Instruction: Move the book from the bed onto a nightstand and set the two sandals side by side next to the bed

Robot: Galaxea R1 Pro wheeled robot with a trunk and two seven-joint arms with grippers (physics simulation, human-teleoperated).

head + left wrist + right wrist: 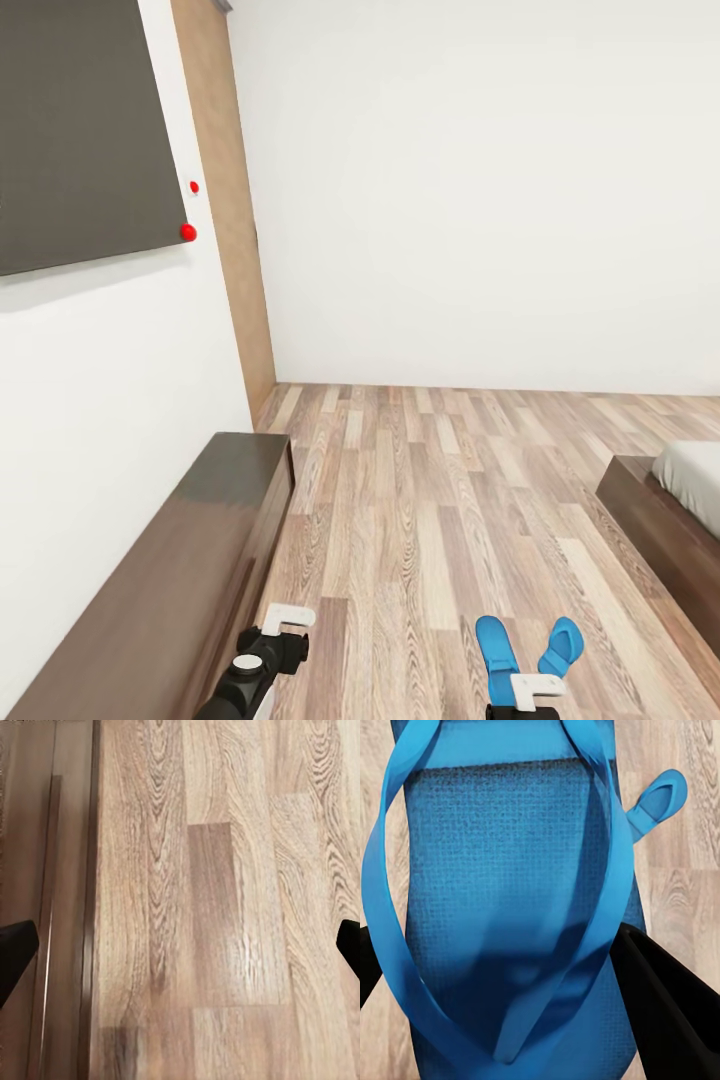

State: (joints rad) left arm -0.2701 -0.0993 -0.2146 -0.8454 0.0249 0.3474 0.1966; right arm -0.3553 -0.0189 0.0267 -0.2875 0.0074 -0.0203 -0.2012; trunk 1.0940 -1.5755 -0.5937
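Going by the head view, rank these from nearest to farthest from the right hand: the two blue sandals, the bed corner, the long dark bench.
1. Left sandal, right beneath the right hand.
2. Right sandal, just beyond, tilted.
3. Bed corner, off to the right.
4. Bench, across the floor along the left wall.

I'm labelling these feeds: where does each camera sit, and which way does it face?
Head view: on the head, facing down over floor, bench, bed; both arms show.
Left wrist view: above bare floor, left claw open.
Right wrist view: right claw close over a sandal.
Shared: head and right wrist views show that sandal.
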